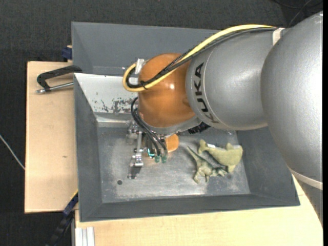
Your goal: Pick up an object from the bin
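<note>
My gripper [147,162] hangs under the orange wrist cover, low over the left middle of the bin floor. One metal finger [135,163] points down to the left; black hoses with green tips hang to its right, and I cannot clearly see the other finger. I cannot tell whether the fingers are open. An olive-green toy dinosaur [216,160] lies on its side on the bin floor, to the right of the gripper and apart from it. A small orange rounded shape [172,142] shows just right of the hoses; I cannot tell whether it is a loose thing or part of the cover.
The big grey arm and its orange cover hide the back and middle of the bin. The sloping bin walls stand close on the left and front.
</note>
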{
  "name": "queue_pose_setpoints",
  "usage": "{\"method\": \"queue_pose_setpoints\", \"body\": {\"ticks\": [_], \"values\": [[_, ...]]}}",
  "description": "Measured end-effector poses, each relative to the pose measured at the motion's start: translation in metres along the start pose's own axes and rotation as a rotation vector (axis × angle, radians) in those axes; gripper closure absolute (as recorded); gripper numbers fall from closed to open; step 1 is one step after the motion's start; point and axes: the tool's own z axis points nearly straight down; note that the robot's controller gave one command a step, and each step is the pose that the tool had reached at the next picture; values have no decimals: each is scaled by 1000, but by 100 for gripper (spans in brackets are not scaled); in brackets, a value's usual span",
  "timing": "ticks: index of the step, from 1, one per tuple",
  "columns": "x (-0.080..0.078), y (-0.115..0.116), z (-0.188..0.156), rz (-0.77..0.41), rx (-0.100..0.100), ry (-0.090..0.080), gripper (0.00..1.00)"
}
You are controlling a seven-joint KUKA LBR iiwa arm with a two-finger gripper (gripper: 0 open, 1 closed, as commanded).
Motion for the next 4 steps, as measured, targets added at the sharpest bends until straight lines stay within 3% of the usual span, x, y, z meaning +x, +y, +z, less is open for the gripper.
{"method": "queue_pose_setpoints", "body": {"ticks": [1,2,3,4], "values": [[-36,-84,72,60,-2,-14,0],[9,-109,51,-372,1,-7,0],[-39,-131,50,-562,2,-15,0],[6,-105,77,-887,0,-23,0]]}}
